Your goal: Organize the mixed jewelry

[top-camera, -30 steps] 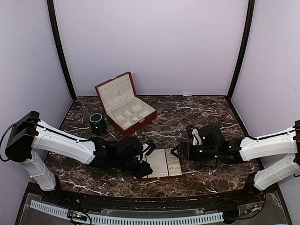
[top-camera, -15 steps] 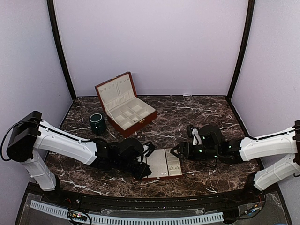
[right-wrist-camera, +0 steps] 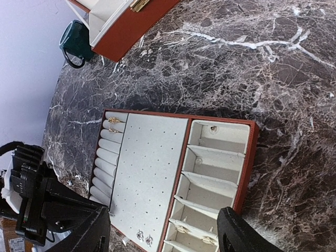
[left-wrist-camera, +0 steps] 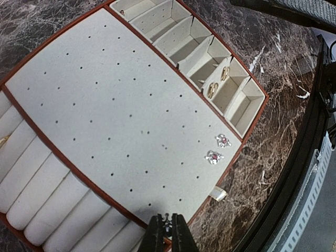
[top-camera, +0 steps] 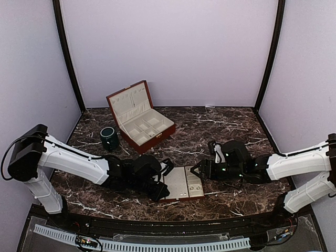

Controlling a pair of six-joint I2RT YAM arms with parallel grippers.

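The flat cream-lined tray lies between my arms. In the left wrist view my left gripper is shut on a tiny pale-metallic stud, held just above the near corner of the perforated panel. Two silver studs with pink stones sit pinned on that panel near its edge. Gold earrings lie in a small compartment. Gold rings sit in the ring rolls. My right gripper is open wide and empty, hovering over the tray's compartment side; in the top view it is at the tray's right edge.
The red-brown wooden box stands open at the back left, with the dark green cup beside it on its left. A small pale pull tab sticks out from the tray's edge. The table's front rim is close by.
My left arm has edged very slightly to the right over the tray with the stud still held. The right arm has not moved.
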